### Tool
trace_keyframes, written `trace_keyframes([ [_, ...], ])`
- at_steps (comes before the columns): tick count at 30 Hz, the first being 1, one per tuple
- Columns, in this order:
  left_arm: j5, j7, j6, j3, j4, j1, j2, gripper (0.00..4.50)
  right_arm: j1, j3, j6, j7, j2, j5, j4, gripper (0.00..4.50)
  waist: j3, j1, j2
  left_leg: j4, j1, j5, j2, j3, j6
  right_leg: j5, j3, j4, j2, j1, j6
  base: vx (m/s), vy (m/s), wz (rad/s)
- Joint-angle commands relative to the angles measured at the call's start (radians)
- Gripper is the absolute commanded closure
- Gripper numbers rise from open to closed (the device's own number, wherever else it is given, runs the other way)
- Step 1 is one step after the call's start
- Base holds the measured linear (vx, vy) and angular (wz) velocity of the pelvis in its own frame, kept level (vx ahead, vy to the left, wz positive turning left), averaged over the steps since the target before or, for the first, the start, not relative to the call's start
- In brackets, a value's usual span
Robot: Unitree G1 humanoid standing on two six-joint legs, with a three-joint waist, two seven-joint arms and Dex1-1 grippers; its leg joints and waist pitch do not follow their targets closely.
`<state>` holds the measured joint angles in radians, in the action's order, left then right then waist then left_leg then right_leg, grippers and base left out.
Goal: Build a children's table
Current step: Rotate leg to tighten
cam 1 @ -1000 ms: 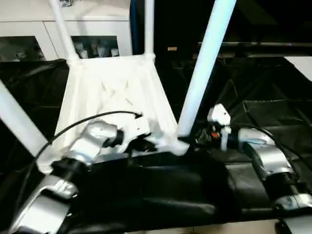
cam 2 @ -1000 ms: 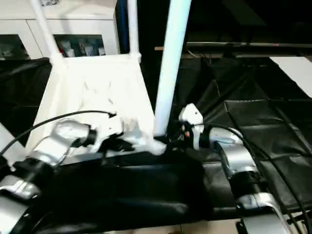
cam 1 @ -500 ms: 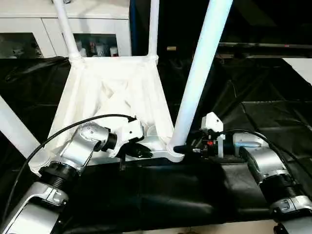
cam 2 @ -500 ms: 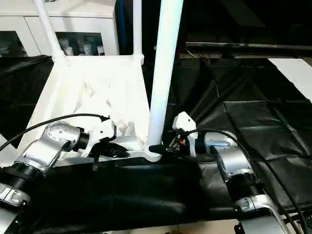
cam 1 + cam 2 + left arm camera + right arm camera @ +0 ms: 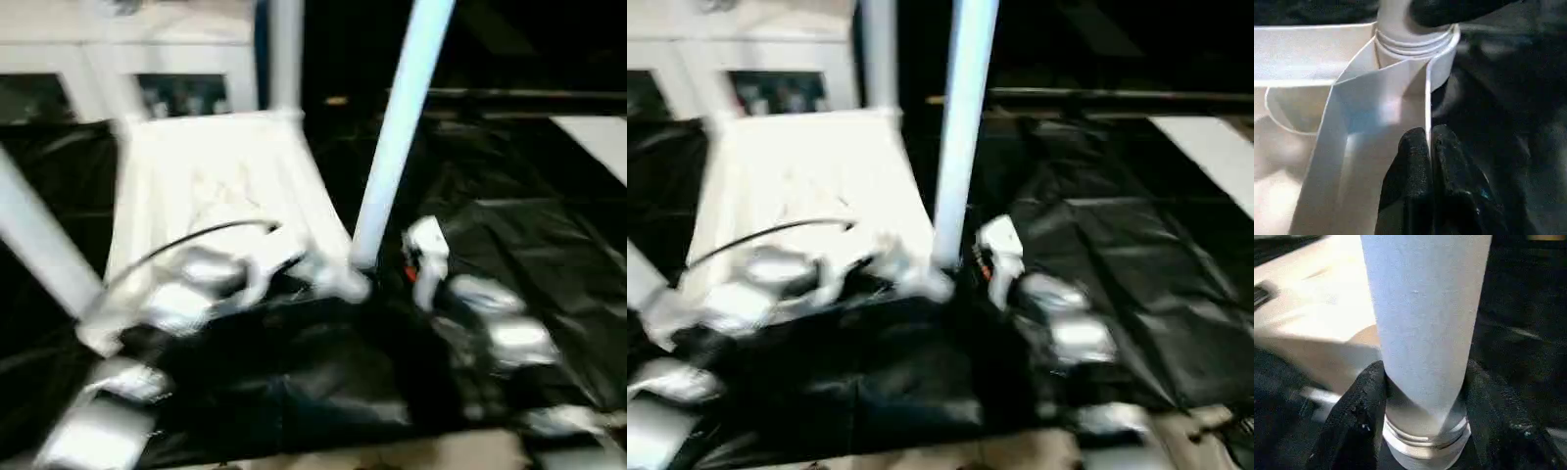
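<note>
We have the children's table (image 5: 220,186) lying upside down on the black-draped surface (image 5: 529,225), legs pointing up. It looks like light, stiff, smooth plastic, so we would hold it by a rib or low on a leg. Our near leg (image 5: 1422,323) stands in its corner socket (image 5: 1418,41). Our right gripper (image 5: 1422,396) has its fingers (image 5: 1359,416) clasped around that leg's base; our left gripper (image 5: 1431,156) pinches a thin rib (image 5: 1426,105).

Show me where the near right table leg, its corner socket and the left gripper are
Table leg (image 5: 1425,333): right wrist view, middle of the tube.
Corner socket (image 5: 1415,41): left wrist view, its ringed collar.
Left gripper (image 5: 1430,147): left wrist view, between fingertips pinching the table's thin rib.
</note>
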<state>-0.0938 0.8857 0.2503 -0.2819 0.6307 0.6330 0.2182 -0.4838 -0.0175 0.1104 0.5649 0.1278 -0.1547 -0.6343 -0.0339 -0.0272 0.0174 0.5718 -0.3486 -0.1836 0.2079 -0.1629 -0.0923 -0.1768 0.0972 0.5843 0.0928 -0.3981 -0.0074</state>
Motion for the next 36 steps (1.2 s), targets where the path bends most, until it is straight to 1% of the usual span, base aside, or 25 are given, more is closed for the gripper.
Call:
trace_keyframes([
  [1, -0.011, -0.021, 0.018, -0.053, 0.019, -0.003, -0.068, 4.50, -0.024, 0.017, 0.065, -0.175, -0.062, 0.020, -0.117, 2.54, 0.039, 0.001, -0.005, -0.073, -0.006, -0.387, 0.009, 0.012, -0.003, -0.625, -0.026, -0.114, 0.056, 0.040, -0.053, 0.000, 0.000, 0.00],
  [2, -0.020, -0.034, 0.021, -0.063, 0.023, 0.000, -0.087, 4.50, -0.043, 0.022, 0.060, -0.225, -0.092, 0.026, -0.140, 2.54, 0.039, 0.009, -0.017, -0.078, -0.006, -0.409, 0.011, 0.017, -0.009, -0.606, -0.022, -0.115, 0.054, 0.039, -0.057, 0.000, 0.000, 0.00],
  [4, -0.033, -0.051, 0.019, -0.077, 0.032, 0.003, -0.110, 4.50, -0.063, 0.014, 0.046, -0.259, -0.122, 0.041, -0.161, 2.54, 0.037, 0.019, -0.016, -0.079, -0.003, -0.453, 0.010, 0.023, -0.016, -0.598, -0.012, -0.121, 0.052, 0.037, -0.057, 0.000, 0.000, 0.00],
  [5, -0.042, -0.051, 0.011, -0.088, 0.033, 0.004, -0.119, 4.50, -0.067, -0.018, 0.023, -0.224, -0.135, 0.060, -0.153, 2.54, 0.038, 0.025, -0.023, -0.077, 0.010, -0.492, 0.012, 0.024, -0.007, -0.568, -0.011, -0.129, 0.054, 0.033, -0.073, 0.000, 0.000, 0.00],
  [6, -0.049, -0.050, 0.003, -0.096, 0.036, 0.006, -0.124, 4.50, -0.067, -0.048, -0.004, -0.180, -0.144, 0.078, -0.141, 1.98, 0.038, 0.027, -0.025, -0.079, 0.010, -0.499, 0.013, 0.025, -0.003, -0.547, -0.010, -0.127, 0.054, 0.035, -0.082, 0.000, 0.000, 0.00],
  [9, -0.051, -0.031, -0.008, -0.103, 0.033, 0.010, -0.112, 4.50, -0.059, -0.073, -0.035, -0.102, -0.141, 0.073, -0.118, 1.78, 0.037, 0.027, -0.023, -0.082, 0.011, -0.519, 0.014, 0.023, 0.009, -0.504, -0.011, -0.124, 0.052, 0.036, -0.107, 0.000, 0.000, 0.00],
  [10, -0.051, -0.028, -0.009, -0.103, 0.032, 0.011, -0.108, 4.50, -0.058, -0.075, -0.040, -0.096, -0.136, 0.073, -0.117, 1.67, 0.037, 0.025, -0.028, -0.083, 0.010, -0.514, 0.014, 0.023, 0.010, -0.495, -0.013, -0.122, 0.054, 0.037, -0.112, 0.000, 0.000, 0.00],
  [12, -0.049, -0.002, -0.023, -0.095, 0.030, 0.011, -0.081, 4.50, -0.053, -0.073, -0.054, -0.045, -0.101, 0.065, -0.100, 1.56, 0.038, 0.021, -0.030, -0.084, 0.006, -0.488, 0.016, 0.020, 0.015, -0.450, -0.019, -0.115, 0.053, 0.040, -0.135, 0.000, 0.000, 0.00],
  [13, -0.049, 0.011, -0.034, -0.090, 0.032, 0.011, -0.070, 4.50, -0.049, -0.066, -0.058, -0.015, -0.083, 0.055, -0.090, 1.56, 0.038, 0.021, -0.028, -0.083, 0.006, -0.485, 0.016, 0.019, 0.017, -0.443, -0.020, -0.115, 0.053, 0.040, -0.139, 0.000, 0.000, 0.00],
  [14, -0.047, 0.025, -0.047, -0.085, 0.033, 0.010, -0.058, 4.50, -0.044, -0.059, -0.058, 0.021, -0.061, 0.043, -0.075, 1.56, 0.041, 0.016, -0.025, -0.081, 0.003, -0.450, 0.015, 0.015, 0.029, -0.415, -0.024, -0.110, 0.055, 0.044, -0.152, 0.000, 0.000, 0.00],
  [16, -0.041, 0.042, -0.058, -0.079, 0.032, 0.009, -0.046, 4.50, -0.036, -0.056, -0.055, 0.062, -0.032, 0.033, -0.054, 1.56, 0.042, 0.012, -0.029, -0.080, 0.003, -0.423, 0.015, 0.011, 0.036, -0.391, -0.028, -0.108, 0.055, 0.044, -0.165, 0.000, 0.000, 0.00],
  [17, -0.029, 0.081, -0.071, -0.070, 0.024, 0.003, -0.027, 4.50, -0.021, -0.052, -0.055, 0.136, 0.014, 0.023, -0.018, 1.56, 0.042, 0.008, -0.027, -0.078, 0.002, -0.398, 0.016, 0.008, 0.043, -0.364, -0.031, -0.103, 0.054, 0.045, -0.179, 0.000, 0.000, 0.00],
  [18, -0.029, 0.081, -0.071, -0.070, 0.024, 0.003, -0.027, 4.50, -0.021, -0.052, -0.055, 0.136, 0.014, 0.023, -0.018, 1.56, 0.044, 0.001, -0.033, -0.076, 0.006, -0.383, 0.018, 0.004, 0.050, -0.347, -0.033, -0.103, 0.053, 0.043, -0.189, 0.000, 0.000, 0.00],
  [19, -0.013, 0.133, -0.085, -0.068, 0.010, -0.005, -0.005, 4.50, -0.004, -0.050, -0.050, 0.214, 0.062, 0.006, 0.025, 1.56, 0.046, -0.001, -0.033, -0.074, 0.008, -0.370, 0.019, 0.003, 0.053, -0.332, -0.034, -0.098, 0.053, 0.043, -0.198, 0.000, 0.000, 0.00],
  [20, 0.007, 0.197, -0.107, -0.070, -0.005, -0.016, 0.019, 4.50, 0.013, -0.048, -0.038, 0.295, 0.109, -0.018, 0.068, 1.56, 0.053, -0.012, -0.030, -0.070, 0.001, -0.295, 0.020, -0.003, 0.073, -0.243, -0.039, -0.084, 0.052, 0.051, -0.225, 0.000, 0.000, 0.00],
  [22, 0.015, 0.227, -0.107, -0.073, -0.014, -0.021, 0.031, 4.50, 0.021, -0.050, -0.032, 0.332, 0.131, -0.027, 0.086, 1.56, 0.055, -0.021, -0.028, -0.065, 0.000, -0.241, 0.018, -0.009, 0.095, -0.185, -0.041, -0.078, 0.050, 0.052, -0.242, 0.055, -0.024, 0.07],
  [23, 0.027, 0.277, -0.110, -0.077, -0.030, -0.029, 0.052, 4.50, 0.034, -0.056, -0.022, 0.392, 0.167, -0.039, 0.113, 1.56, 0.057, -0.025, -0.033, -0.062, -0.004, -0.198, 0.019, -0.010, 0.106, -0.135, -0.044, -0.067, 0.049, 0.054, -0.258, 0.056, -0.025, 0.07],
  [24, 0.035, 0.308, -0.110, -0.081, -0.040, -0.033, 0.064, 4.50, 0.041, -0.061, -0.017, 0.428, 0.187, -0.044, 0.127, 1.56, 0.059, -0.035, -0.033, -0.058, -0.009, -0.152, 0.020, -0.011, 0.118, -0.083, -0.045, -0.055, 0.048, 0.058, -0.267, 0.000, 0.000, 0.00],
  [26, 0.057, 0.382, -0.108, -0.087, -0.062, -0.043, 0.094, 4.50, 0.055, -0.085, -0.007, 0.515, 0.236, -0.045, 0.161, 1.56, 0.060, -0.044, -0.040, -0.055, -0.006, -0.128, 0.024, -0.015, 0.128, -0.036, -0.044, -0.047, 0.044, 0.056, -0.285, 0.000, 0.000, 0.00],
  [28, 0.067, 0.414, -0.108, -0.088, -0.068, -0.047, 0.108, 4.50, 0.060, -0.105, 0.004, 0.564, 0.264, -0.043, 0.180, 1.56, 0.060, -0.048, -0.041, -0.055, -0.005, -0.131, 0.025, -0.015, 0.129, -0.031, -0.044, -0.045, 0.043, 0.056, -0.285, 0.000, 0.000, 0.00],
  [29, 0.070, 0.448, -0.115, -0.094, -0.069, -0.053, 0.127, 4.50, 0.059, -0.127, 0.015, 0.596, 0.288, -0.031, 0.190, 1.56, 0.061, -0.054, -0.034, -0.055, -0.003, -0.134, 0.026, -0.016, 0.128, -0.039, -0.044, -0.044, 0.044, 0.056, -0.285, 0.000, 0.000, 0.00],
  [31, 0.070, 0.455, -0.118, -0.094, -0.068, -0.054, 0.132, 4.50, 0.057, -0.136, 0.018, 0.602, 0.293, -0.025, 0.192, 1.56, 0.059, -0.057, -0.035, -0.055, -0.003, -0.146, 0.025, -0.018, 0.124, -0.059, -0.046, -0.046, 0.045, 0.054, -0.281, 0.000, 0.000, 0.00],
  [33, 0.073, 0.462, -0.111, -0.089, -0.070, -0.055, 0.141, 4.50, 0.054, -0.152, 0.020, 0.618, 0.297, -0.018, 0.194, 1.56, 0.054, -0.060, -0.027, -0.060, -0.002, -0.182, 0.025, -0.018, 0.103, -0.145, -0.047, -0.056, 0.049, 0.053, -0.257, 0.000, 0.000, 0.00],
  [35, 0.076, 0.465, -0.105, -0.087, -0.073, -0.056, 0.145, 4.50, 0.053, -0.156, 0.022, 0.625, 0.298, -0.018, 0.194, 1.56, 0.052, -0.060, -0.029, -0.060, -0.001, -0.199, 0.024, -0.018, 0.087, -0.206, -0.048, -0.061, 0.051, 0.051, -0.235, 0.000, 0.000, 0.00],
  [36, 0.078, 0.468, -0.101, -0.084, -0.077, -0.057, 0.152, 4.50, 0.049, -0.161, 0.025, 0.632, 0.295, -0.019, 0.191, 1.56, 0.052, -0.060, -0.022, -0.062, -0.001, -0.199, 0.024, -0.018, 0.082, -0.225, -0.048, -0.063, 0.051, 0.052, -0.226, 0.000, 0.000, 0.00],
])
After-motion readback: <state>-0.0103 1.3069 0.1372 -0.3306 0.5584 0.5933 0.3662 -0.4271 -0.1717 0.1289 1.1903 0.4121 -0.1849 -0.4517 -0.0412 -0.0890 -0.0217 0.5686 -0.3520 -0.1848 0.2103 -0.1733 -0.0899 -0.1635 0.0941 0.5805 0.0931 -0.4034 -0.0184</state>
